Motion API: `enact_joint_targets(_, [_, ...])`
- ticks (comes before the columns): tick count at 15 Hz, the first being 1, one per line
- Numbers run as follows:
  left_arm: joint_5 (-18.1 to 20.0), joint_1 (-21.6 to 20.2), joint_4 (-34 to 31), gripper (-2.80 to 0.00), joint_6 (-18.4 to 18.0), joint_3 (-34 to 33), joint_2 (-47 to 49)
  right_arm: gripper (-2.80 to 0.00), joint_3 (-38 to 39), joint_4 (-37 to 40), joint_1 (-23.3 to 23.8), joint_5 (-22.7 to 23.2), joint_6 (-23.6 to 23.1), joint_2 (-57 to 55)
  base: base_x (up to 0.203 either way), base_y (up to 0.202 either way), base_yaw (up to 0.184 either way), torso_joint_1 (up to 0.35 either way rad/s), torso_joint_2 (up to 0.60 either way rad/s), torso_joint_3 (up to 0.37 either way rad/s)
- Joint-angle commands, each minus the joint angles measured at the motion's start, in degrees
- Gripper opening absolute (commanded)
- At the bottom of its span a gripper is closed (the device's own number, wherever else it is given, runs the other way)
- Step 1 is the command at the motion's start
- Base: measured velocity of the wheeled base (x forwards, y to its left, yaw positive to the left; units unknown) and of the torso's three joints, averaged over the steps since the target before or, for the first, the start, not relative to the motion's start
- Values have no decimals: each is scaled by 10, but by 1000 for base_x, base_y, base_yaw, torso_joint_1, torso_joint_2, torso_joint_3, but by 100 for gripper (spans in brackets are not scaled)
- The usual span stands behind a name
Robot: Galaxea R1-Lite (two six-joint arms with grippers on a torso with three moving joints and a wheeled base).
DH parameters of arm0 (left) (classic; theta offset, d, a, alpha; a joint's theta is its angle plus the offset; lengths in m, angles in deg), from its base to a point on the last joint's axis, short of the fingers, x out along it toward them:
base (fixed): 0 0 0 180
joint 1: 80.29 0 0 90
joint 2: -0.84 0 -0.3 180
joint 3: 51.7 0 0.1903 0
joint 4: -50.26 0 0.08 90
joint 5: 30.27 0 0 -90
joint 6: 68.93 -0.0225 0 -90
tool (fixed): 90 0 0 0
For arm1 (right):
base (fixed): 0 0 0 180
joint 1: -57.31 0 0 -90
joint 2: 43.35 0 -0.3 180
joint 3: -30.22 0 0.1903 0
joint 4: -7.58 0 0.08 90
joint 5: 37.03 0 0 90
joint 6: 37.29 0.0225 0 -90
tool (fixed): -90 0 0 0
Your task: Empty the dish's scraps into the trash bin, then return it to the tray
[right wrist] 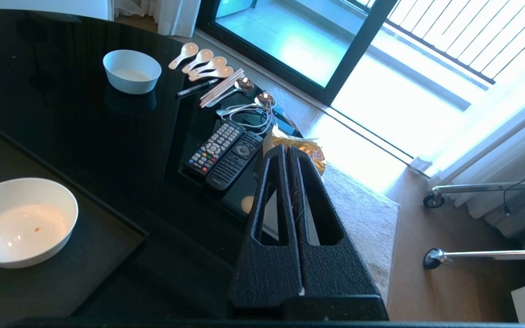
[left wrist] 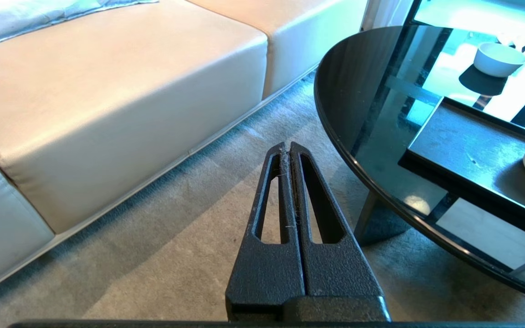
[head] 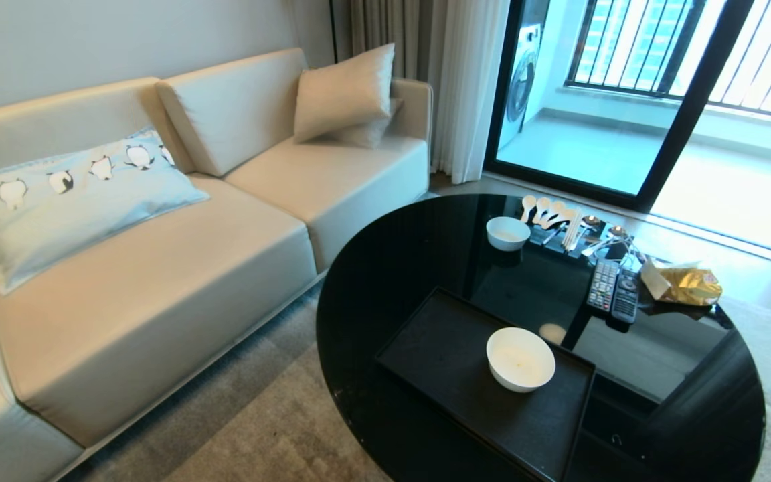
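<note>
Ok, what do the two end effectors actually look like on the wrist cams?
Both match: the left end effector and right end effector have matte-black, rough-textured fingers, each a tapering wedge with a long triangular cut-out. Pale lint clings along the seam. No cables or markings visible.

From my station I see a cream leather sofa [head: 158, 268] along a pale wall [head: 91, 40], with a light-blue patterned pillow [head: 71, 194] lying at its left and two beige cushions [head: 345, 94] propped at the far end. Grey carpet [head: 251, 415] covers the floor between the sofa and the round, glossy black coffee table [head: 425, 254]. Behind the sofa hang a sheer white curtain [head: 466, 87] and a darker drape [head: 385, 27]. A black-framed sliding glass door [head: 687, 114] opens onto a bright balcony with a railing [head: 693, 47], where a washing machine [head: 523, 80] stands. Daylight pours in, glaring on the wooden floor [right wrist: 449, 255] and a pale rug [right wrist: 362, 223].
</note>
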State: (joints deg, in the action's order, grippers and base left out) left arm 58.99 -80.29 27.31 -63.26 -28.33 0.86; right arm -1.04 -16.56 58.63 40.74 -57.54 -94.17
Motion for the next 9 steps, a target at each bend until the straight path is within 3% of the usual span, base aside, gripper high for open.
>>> enact_joint_targets(1, [0,0,0,-280,0,0,0,-280,15,87,0,1,-1,161,0,0,0,0,0,0])
enact_joint_targets(7, [0,0,0,-280,0,0,0,-280,-2,446,-11,48,14,491,0,0,0,0,0,0])
enact_joint_targets(9, [0,0,0,-280,0,0,0,-280,24,502,-13,112,34,508,0,0,0,0,0,0])
